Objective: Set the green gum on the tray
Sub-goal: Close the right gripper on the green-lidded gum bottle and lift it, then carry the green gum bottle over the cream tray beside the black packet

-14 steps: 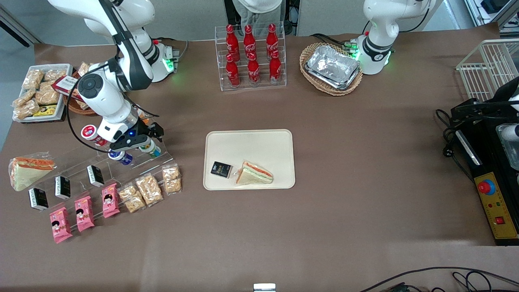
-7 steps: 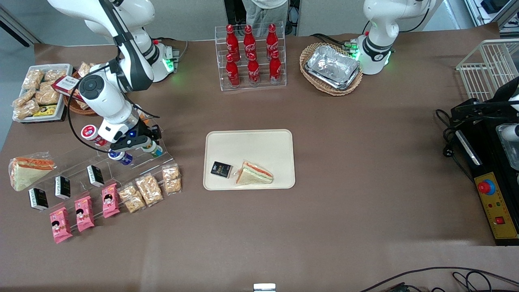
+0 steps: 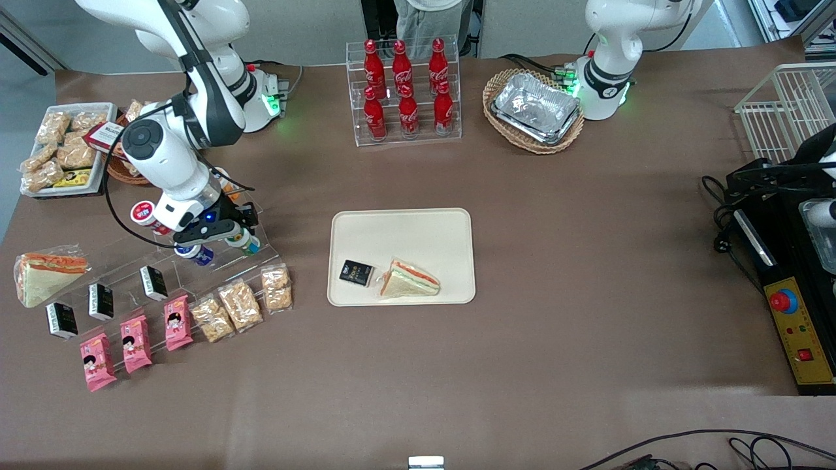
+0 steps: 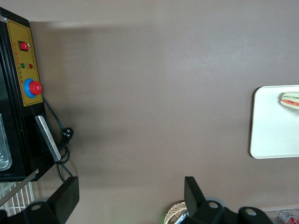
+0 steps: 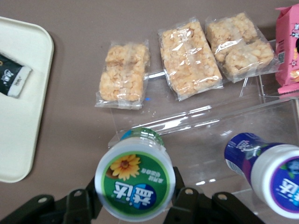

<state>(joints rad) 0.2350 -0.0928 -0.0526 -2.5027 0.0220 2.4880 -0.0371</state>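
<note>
The green gum (image 5: 135, 179) is sitting between the two fingers (image 5: 83, 201) of the claw (image 5: 135, 205), its white lid with the green mark facing the wrist camera; the fingers are pressing against both sides of the bottle, closed onto it. In the front view the green gum (image 3: 243, 242) is showing just under the claw (image 3: 230, 233), over the upper step of a clear stepped stand (image 3: 196, 274) at the working arm's end of the tabletop (image 3: 588, 261). A blue gum bottle (image 5: 266, 175) is lying on the same stand just beside the claw, apart from the green one. Three clear packs of puffed snacks (image 5: 187, 58) are lying on the lowest step, nearer to the front camera than the claw, with a pink packet (image 5: 287, 46) beside them. The tray (image 3: 401, 256) is resting flat on the tabletop well apart from the claw, toward the parked arm's end, and is carrying a small black packet (image 3: 356, 272) and a wrapped sandwich (image 3: 409, 279).
</note>
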